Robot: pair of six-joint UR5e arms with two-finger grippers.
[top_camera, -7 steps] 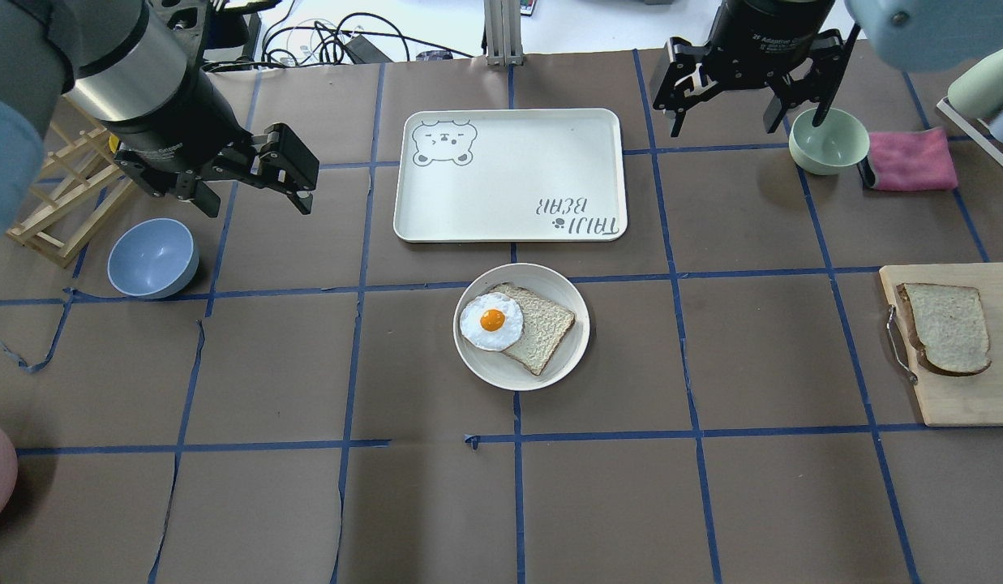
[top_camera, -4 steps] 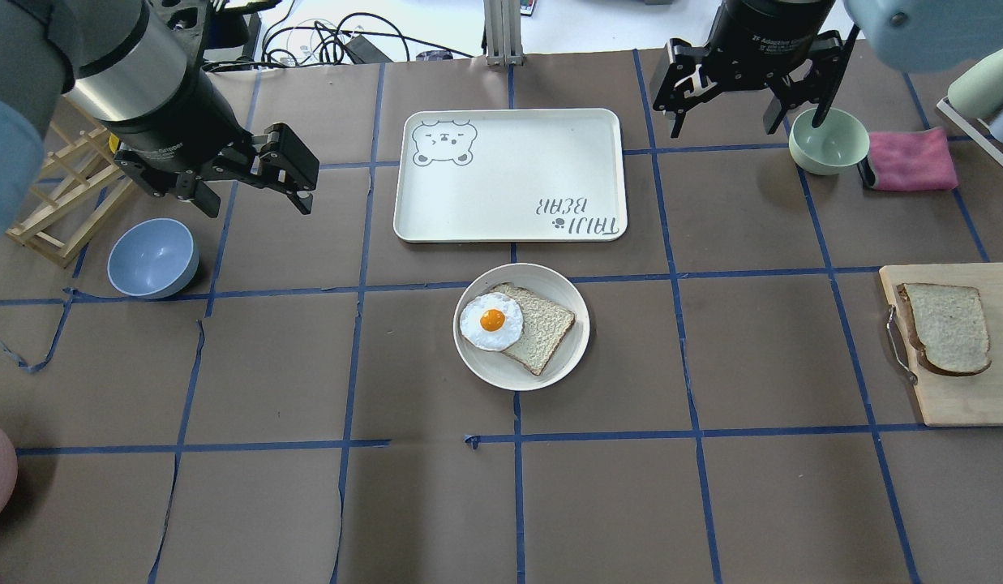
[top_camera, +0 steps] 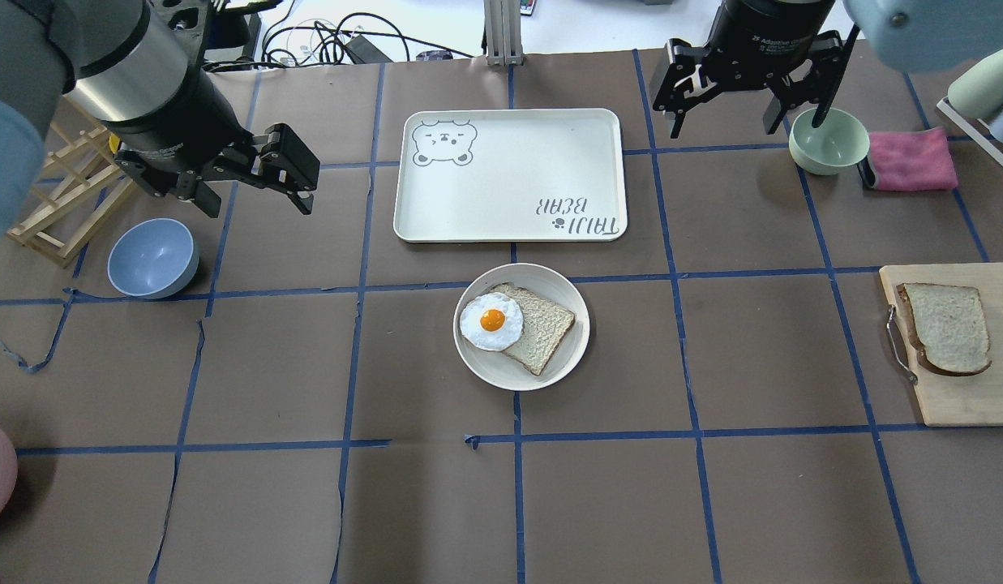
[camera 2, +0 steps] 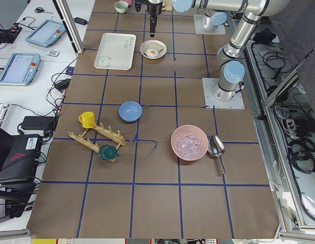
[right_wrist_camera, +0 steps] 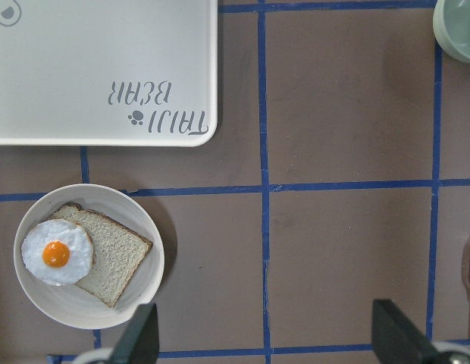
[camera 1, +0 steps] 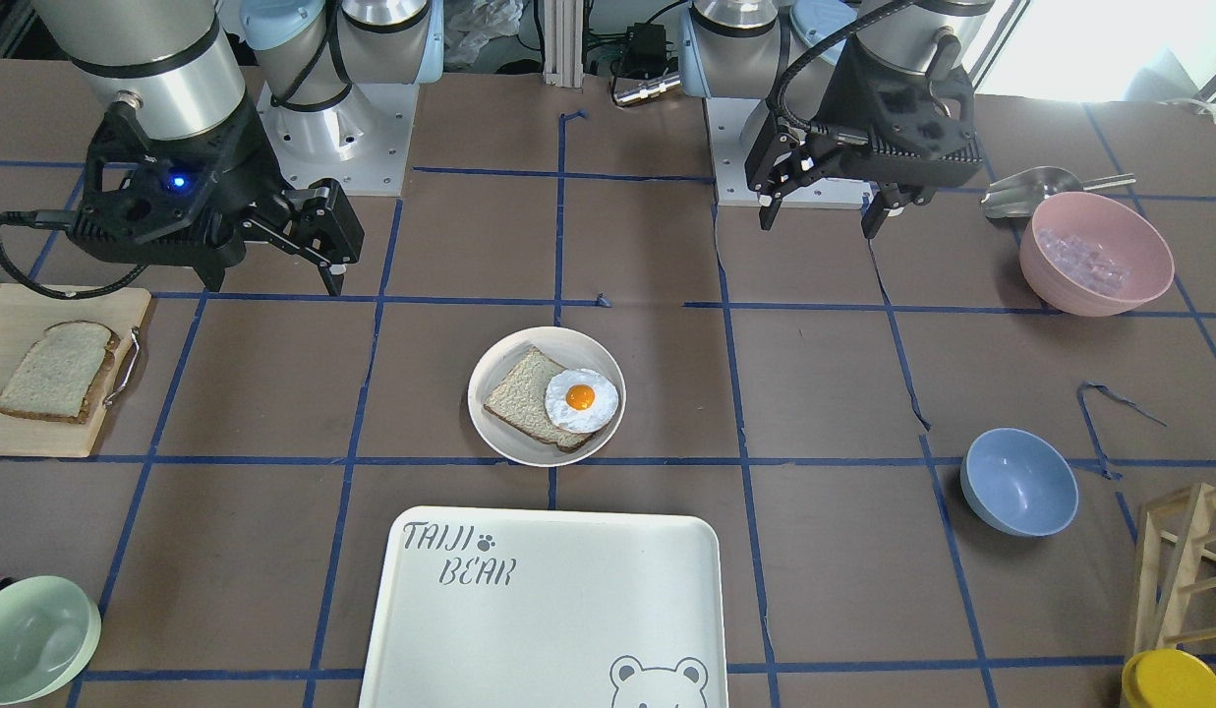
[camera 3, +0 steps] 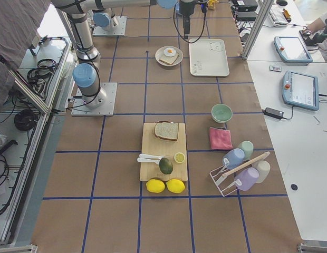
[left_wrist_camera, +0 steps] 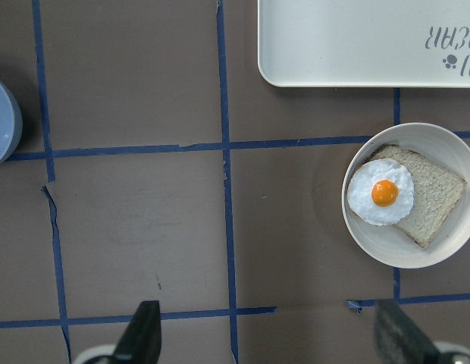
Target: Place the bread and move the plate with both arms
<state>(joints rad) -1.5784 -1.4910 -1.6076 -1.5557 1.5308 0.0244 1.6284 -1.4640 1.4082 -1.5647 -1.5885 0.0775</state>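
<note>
The bread (top_camera: 947, 327), a domed pale slice, lies on a wooden cutting board (top_camera: 955, 397) at the right edge; it also shows in the front view (camera 1: 55, 371). The cream plate (top_camera: 501, 373) sits mid-table and holds a squarer slice (top_camera: 542, 328) with a fried egg (top_camera: 491, 321) on it. My left gripper (top_camera: 256, 209) hovers open and empty far left of the plate. My right gripper (top_camera: 748, 130) hovers open and empty at the back right, far from the bread. The wrist views show the plate (left_wrist_camera: 386, 254) (right_wrist_camera: 68, 311) and each gripper's spread fingertips.
The white "TAIJI BEAR" tray (top_camera: 509, 174) lies just behind the plate. A blue bowl (top_camera: 152, 257) and wooden rack (top_camera: 63, 203) are at left. A green bowl (top_camera: 828, 139) and pink cloth (top_camera: 910, 160) are near my right gripper. A pink bowl (camera 1: 1096, 253) stands beside my left arm.
</note>
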